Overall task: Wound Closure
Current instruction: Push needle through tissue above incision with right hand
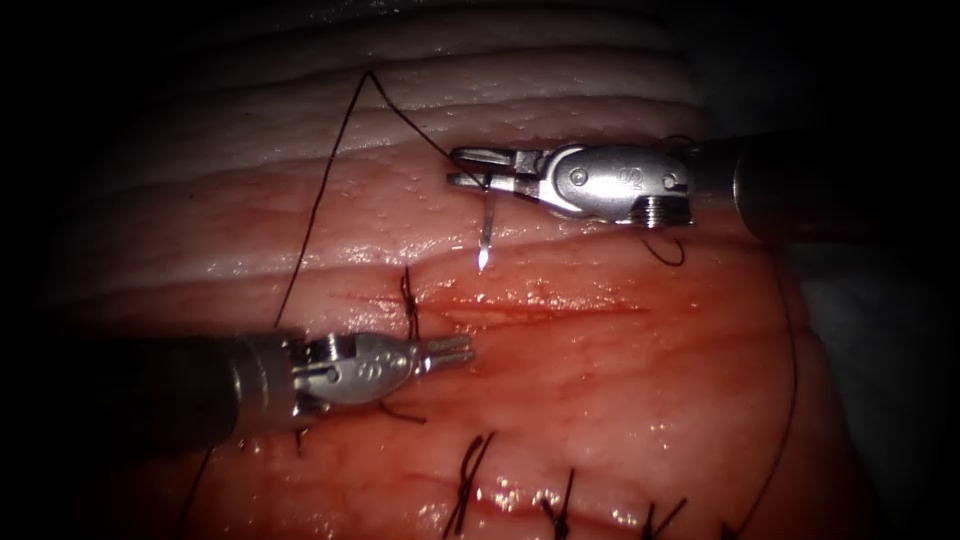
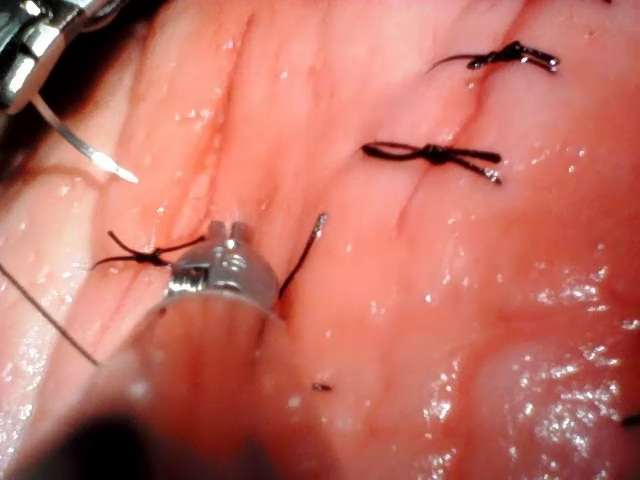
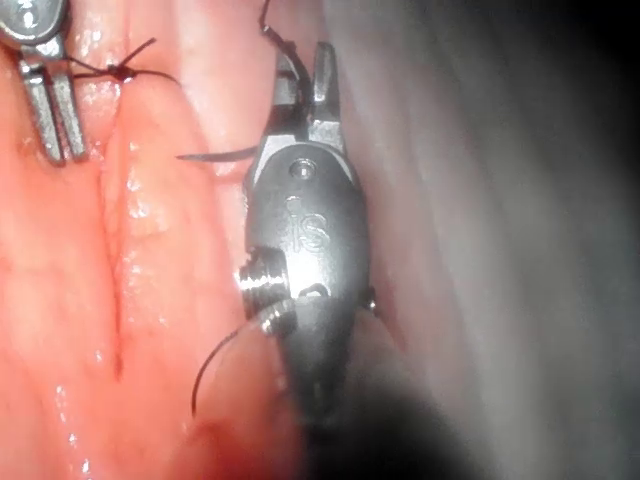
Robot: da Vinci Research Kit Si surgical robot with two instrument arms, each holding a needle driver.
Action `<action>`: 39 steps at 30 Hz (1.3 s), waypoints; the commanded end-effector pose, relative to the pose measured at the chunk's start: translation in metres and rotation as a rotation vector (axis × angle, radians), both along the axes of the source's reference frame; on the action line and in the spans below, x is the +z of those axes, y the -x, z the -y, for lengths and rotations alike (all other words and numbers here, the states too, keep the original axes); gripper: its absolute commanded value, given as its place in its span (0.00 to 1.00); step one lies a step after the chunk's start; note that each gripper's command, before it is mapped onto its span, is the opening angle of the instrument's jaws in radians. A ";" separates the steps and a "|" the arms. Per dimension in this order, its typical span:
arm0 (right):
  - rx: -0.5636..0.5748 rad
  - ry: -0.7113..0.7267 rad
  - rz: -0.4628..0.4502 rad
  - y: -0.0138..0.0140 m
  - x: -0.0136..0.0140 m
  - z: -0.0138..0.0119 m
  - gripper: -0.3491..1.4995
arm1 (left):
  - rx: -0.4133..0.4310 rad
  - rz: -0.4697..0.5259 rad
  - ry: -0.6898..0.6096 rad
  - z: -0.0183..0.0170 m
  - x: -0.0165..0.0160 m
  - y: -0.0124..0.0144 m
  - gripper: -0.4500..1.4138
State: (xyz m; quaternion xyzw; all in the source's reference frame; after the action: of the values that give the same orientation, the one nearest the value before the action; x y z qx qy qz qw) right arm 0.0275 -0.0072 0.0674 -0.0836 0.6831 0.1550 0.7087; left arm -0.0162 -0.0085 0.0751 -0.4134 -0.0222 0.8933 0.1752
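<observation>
Steel of the curved needle (image 1: 487,232) is seen hanging clear of the tissue (image 1: 620,400), held by the right arm's tool (image 1: 470,168) near its thread end — the pointed tip is aimed down toward the cut (image 1: 540,305) and stops just short of it, not in the tissue. The right tool's jaws are closed on the needle, just above the cut on the pale fatty band. Dark thread (image 1: 330,180) is led from those jaws up to a peak and then down to the left, passing behind the left arm's tool (image 1: 455,350).

The left tool is placed just below the cut's left end, its jaws pressed together and nothing gripped between them. A tied stitch (image 1: 408,300) is seen across the cut's left end, just above those jaws. Farther below the cut, a row of knotted stitches (image 1: 470,475) is laid along a second closed line. Red fluid (image 1: 560,295) is pooled along the cut — the surrounding surface is glistening.
</observation>
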 end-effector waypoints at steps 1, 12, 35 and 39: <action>-0.003 0.015 0.006 -0.0011 0.0004 -0.0003 0.00 | 0.001 0.005 -0.005 0.0001 0.0002 0.0006 0.13; -0.035 0.111 0.072 -0.0011 0.0004 -0.0002 0.00 | -0.012 0.023 -0.012 0.0000 -0.0013 0.0009 0.11; -0.030 0.308 0.147 -0.0019 0.0015 0.0063 0.00 | -0.053 0.073 -0.010 -0.0010 -0.0029 0.0004 0.11; -0.013 0.380 0.178 -0.0018 0.0012 0.0083 0.00 | -0.054 0.079 -0.010 -0.0012 -0.0030 0.0001 0.11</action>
State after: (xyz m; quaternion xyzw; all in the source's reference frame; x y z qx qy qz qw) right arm 0.0284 -0.0155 0.0683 -0.2338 0.6302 0.0057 0.7404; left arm -0.0158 -0.0073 0.0715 -0.4474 -0.0221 0.8712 0.2009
